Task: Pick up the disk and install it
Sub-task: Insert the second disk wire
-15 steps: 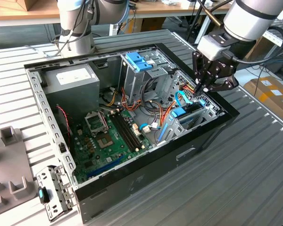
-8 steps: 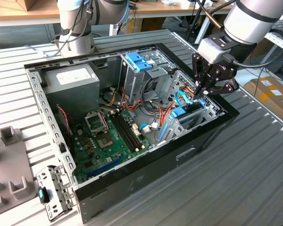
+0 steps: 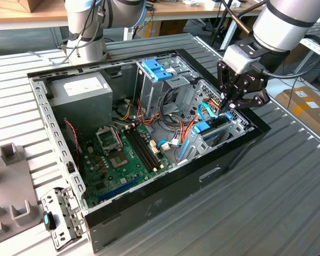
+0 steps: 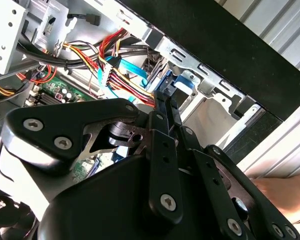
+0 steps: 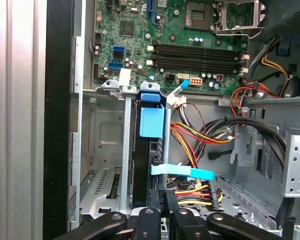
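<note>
- The black multi-link tool (image 3: pixel 228 106) hung from the grey-and-silver robot arm (image 3: pixel 288 21) over the open black computer case (image 3: pixel 165 186), at about three o'clock in the exterior view.
- Its fingers (image 5: pixel 160 200) sat pressed close together on the top edge of the flat disk with blue plastic side rails (image 5: pixel 151 145), which stood on edge inside the silver metal drive bay (image 5: pixel 102 165) at the case's front wall.
- In the first wrist view the disk's blue rail tab pointed toward twelve o'clock, with the green motherboard (image 5: pixel 170 40) beyond it and a flat light-blue data cable (image 5: pixel 182 171) just beside the tool.
- The tall metal cage with a blue plastic cap (image 3: pixel 159 72) stood at about twelve o'clock in the case.
- The grey box-shaped power supply with a white sticker (image 3: pixel 82 88) lay near ten o'clock.
- The case rested on a ribbed grey tabletop (image 3: pixel 288 202).
</note>
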`<state>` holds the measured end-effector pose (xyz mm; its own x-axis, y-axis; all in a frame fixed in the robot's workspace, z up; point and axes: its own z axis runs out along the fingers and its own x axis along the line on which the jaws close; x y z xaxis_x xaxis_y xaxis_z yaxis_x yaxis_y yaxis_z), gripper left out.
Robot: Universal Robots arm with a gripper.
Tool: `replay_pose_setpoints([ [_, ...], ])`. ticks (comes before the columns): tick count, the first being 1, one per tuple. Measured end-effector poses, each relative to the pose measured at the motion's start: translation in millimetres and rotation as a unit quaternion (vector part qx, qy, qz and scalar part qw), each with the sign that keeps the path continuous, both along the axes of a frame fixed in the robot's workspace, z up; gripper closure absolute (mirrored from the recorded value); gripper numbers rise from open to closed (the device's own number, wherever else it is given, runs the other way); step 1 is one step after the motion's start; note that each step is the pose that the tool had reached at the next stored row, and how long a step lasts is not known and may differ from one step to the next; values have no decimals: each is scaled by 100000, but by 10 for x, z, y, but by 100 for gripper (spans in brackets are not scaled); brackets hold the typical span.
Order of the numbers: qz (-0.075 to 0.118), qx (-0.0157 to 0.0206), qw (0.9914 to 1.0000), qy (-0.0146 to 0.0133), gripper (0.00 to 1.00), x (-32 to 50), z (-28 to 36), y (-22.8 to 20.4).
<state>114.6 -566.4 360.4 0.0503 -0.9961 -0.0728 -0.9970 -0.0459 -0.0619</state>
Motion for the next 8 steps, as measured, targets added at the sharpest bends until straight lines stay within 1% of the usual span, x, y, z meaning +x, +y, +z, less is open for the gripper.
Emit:
replay_pose_setpoints([
  [4, -33, -7, 100000, -1, 84, 0, -32, -13],
  [8, -60, -18, 100000, 0, 84, 0, -40, -17],
])
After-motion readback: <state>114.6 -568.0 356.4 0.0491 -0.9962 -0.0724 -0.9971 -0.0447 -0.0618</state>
